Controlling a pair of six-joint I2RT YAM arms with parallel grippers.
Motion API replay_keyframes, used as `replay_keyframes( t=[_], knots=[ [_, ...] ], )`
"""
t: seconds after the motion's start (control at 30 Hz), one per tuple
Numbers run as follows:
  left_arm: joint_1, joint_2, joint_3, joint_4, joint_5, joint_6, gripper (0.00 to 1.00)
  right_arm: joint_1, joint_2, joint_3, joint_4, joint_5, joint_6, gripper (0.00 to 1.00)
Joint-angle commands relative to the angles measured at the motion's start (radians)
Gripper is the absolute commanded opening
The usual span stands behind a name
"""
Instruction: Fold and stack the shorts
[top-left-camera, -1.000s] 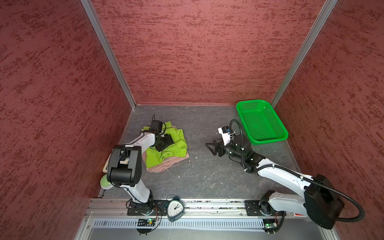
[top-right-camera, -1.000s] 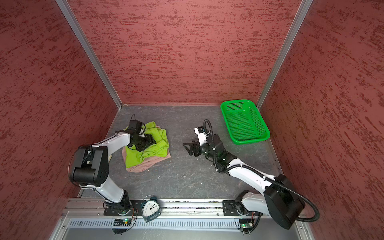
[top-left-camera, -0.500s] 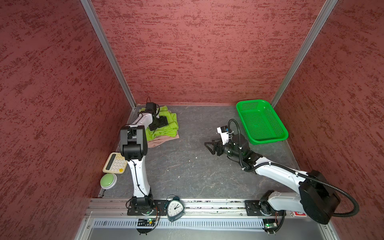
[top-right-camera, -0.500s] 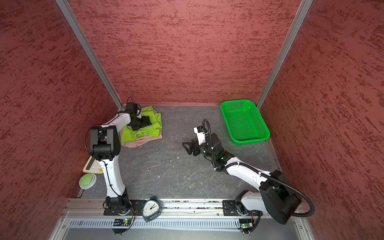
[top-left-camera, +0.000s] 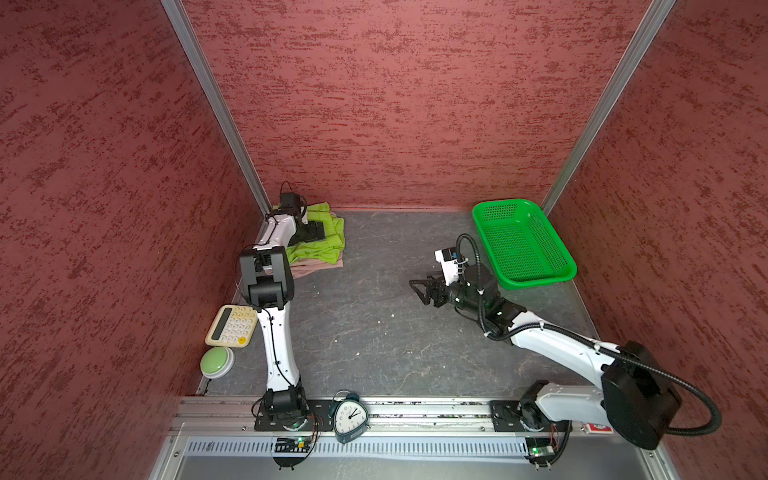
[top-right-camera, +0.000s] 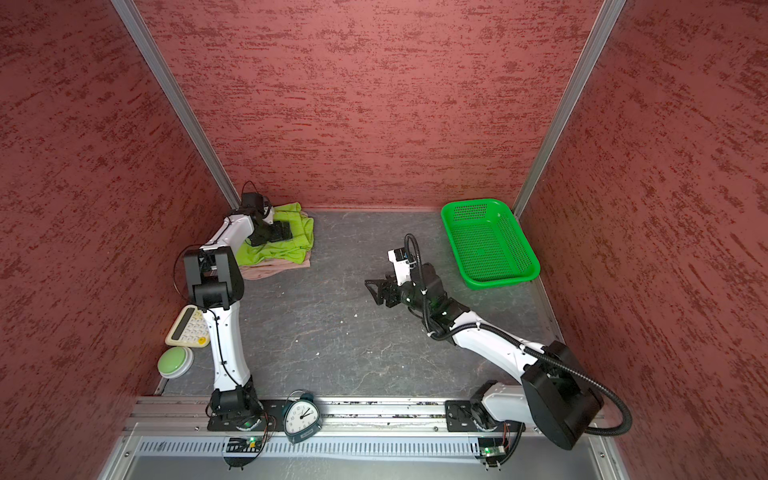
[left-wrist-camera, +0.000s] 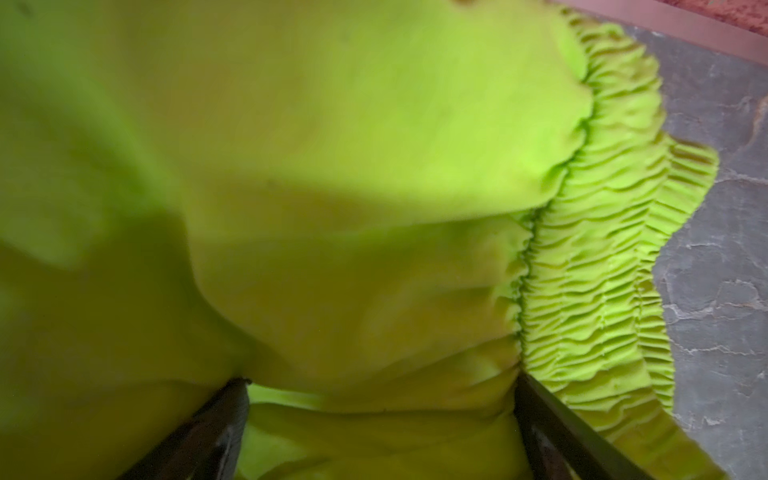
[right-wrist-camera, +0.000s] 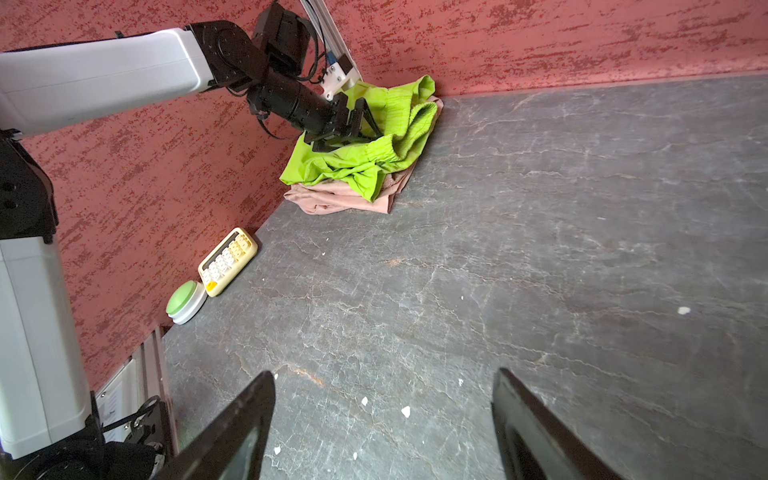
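Elbow raised high above the front rail, my left arm reaches back into the rear corner of the table (top-left-camera: 374, 332), well to the left of the basket (top-left-camera: 536, 283). Its forearm slopes down toward the cloth there. My left gripper (top-left-camera: 314, 231) lies low on the lime green shorts (top-left-camera: 329, 246), its jaws spread wide. In the left wrist view the two dark fingers (left-wrist-camera: 224, 419) stand far apart with lime cloth swelling up between them, touching the cloth but not pinching it. The gathered waistband (left-wrist-camera: 602, 249) runs along the cloth's edge, next to bare grey table. The right wrist view shows this gripper (right-wrist-camera: 357, 129) the same way, jaws parted and resting on top of the pile.

The lime green shorts sit bunched on the pink shorts (top-left-camera: 316, 268), whose edge shows from under them on the side toward me. In both top views the whole stack is in that back corner, far from the basket and level with its far end.

My right arm bends out to the right from its base, its elbow raised by the right wall and its forearm slanting inward. My right gripper (top-left-camera: 417, 291) hovers over bare table just left of the basket's near corner and points away from it toward the stack. Its jaws are wide apart and hold nothing; only the table shows between the fingers (right-wrist-camera: 249, 419).
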Motion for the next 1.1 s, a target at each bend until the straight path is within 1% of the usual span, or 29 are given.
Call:
replay_keyframes(
  t=[0.0,0.07,0.13,0.2,0.27,0.3,0.4,0.5,0.53,0.6,0.63,0.73,0.83,0.93,1.07],
  knots=[
    [0.006,-0.087,0.007,-0.038,-0.021,-0.005,0.99,-0.023,-0.043,0.044,-0.026,0.075,-0.044,0.86],
    [0.002,-0.173,-0.027,-0.011,-0.035,-0.021,0.99,-0.051,-0.060,0.064,-0.075,0.113,-0.065,0.89],
    [-0.010,-0.281,-0.090,0.022,-0.075,-0.036,0.99,-0.087,-0.099,0.073,-0.137,0.173,-0.102,0.92],
    [-0.031,-0.417,-0.210,0.087,-0.134,-0.044,0.99,-0.137,-0.149,0.074,-0.203,0.259,-0.130,0.98],
    [-0.054,-0.565,-0.384,0.189,-0.171,-0.059,0.99,-0.215,-0.203,0.069,-0.268,0.336,-0.150,0.99],
    [-0.064,-0.654,-0.488,0.247,-0.183,-0.082,1.00,-0.270,-0.228,0.062,-0.291,0.360,-0.154,0.99],
    [-0.091,-0.889,-0.806,0.415,-0.184,-0.162,0.99,-0.428,-0.269,0.027,-0.320,0.401,-0.169,0.99],
    [-0.143,-1.085,-1.104,0.574,-0.234,-0.214,0.99,-0.534,-0.282,-0.033,-0.283,0.444,-0.208,0.99],
    [-0.168,-1.142,-1.199,0.636,-0.277,-0.220,0.99,-0.563,-0.285,-0.065,-0.253,0.463,-0.220,0.99],
    [-0.201,-1.226,-1.359,0.753,-0.321,-0.197,0.99,-0.607,-0.296,-0.140,-0.161,0.490,-0.248,0.99],
    [-0.212,-1.261,-1.422,0.793,-0.344,-0.195,0.99,-0.622,-0.300,-0.189,-0.082,0.515,-0.268,0.99],
    [-0.217,-1.343,-1.560,0.908,-0.381,-0.180,0.99,-0.659,-0.279,-0.311,0.121,0.527,-0.318,0.99],
    [-0.206,-1.370,-1.663,1.083,-0.386,-0.130,0.99,-0.678,-0.205,-0.349,0.237,0.504,-0.291,0.99],
    [-0.190,-1.324,-1.705,1.193,-0.341,-0.104,0.99,-0.677,-0.108,-0.419,0.474,0.423,-0.291,0.99],
    [-0.185,-1.213,-1.709,1.298,-0.296,-0.080,0.99,-0.677,0.015,-0.449,0.678,0.364,-0.292,0.99]
  ],
)
